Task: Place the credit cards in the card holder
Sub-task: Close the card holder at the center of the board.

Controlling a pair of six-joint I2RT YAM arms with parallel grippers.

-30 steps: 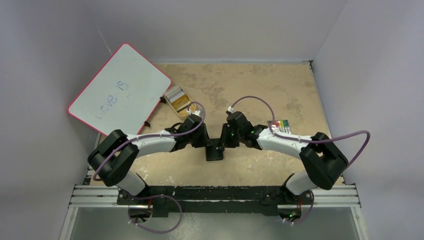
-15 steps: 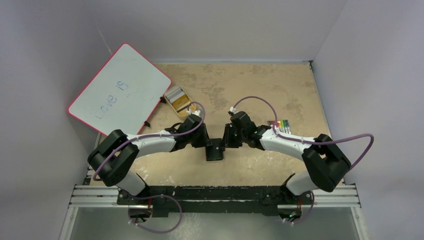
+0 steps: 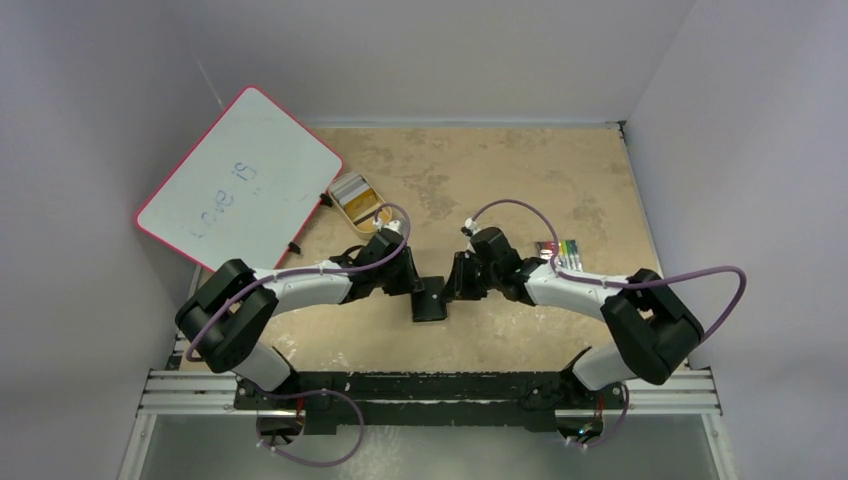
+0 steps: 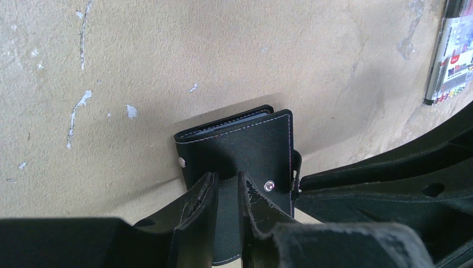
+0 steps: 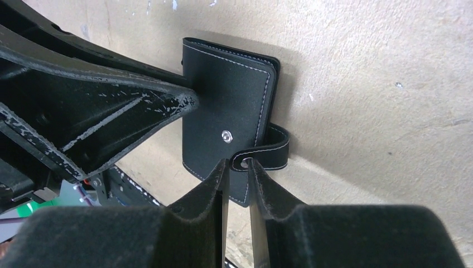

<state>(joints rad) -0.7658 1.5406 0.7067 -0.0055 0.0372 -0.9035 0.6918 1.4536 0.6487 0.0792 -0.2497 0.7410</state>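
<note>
The black card holder [image 3: 430, 302] lies closed on the table between my two grippers. In the left wrist view the card holder [image 4: 245, 146] shows white stitching and a silver snap stud. My left gripper [image 4: 226, 180] rests on its cover with the jaws nearly together, nothing between them. In the right wrist view the card holder [image 5: 223, 100] has its snap tab [image 5: 269, 151] looped out to the right. My right gripper [image 5: 237, 163] is closed on the tab's end. Credit cards are in view in a tin at the back left.
A gold oval tin [image 3: 356, 197] sits at the back left beside a pink-rimmed whiteboard [image 3: 240, 180] leaning on the left wall. A multicoloured striped pack [image 3: 562, 250] lies behind the right arm, and also shows in the left wrist view [image 4: 454, 50].
My right gripper has shifted slightly right and turned, staying at the card holder's right edge. The left gripper and the card holder have not moved.
</note>
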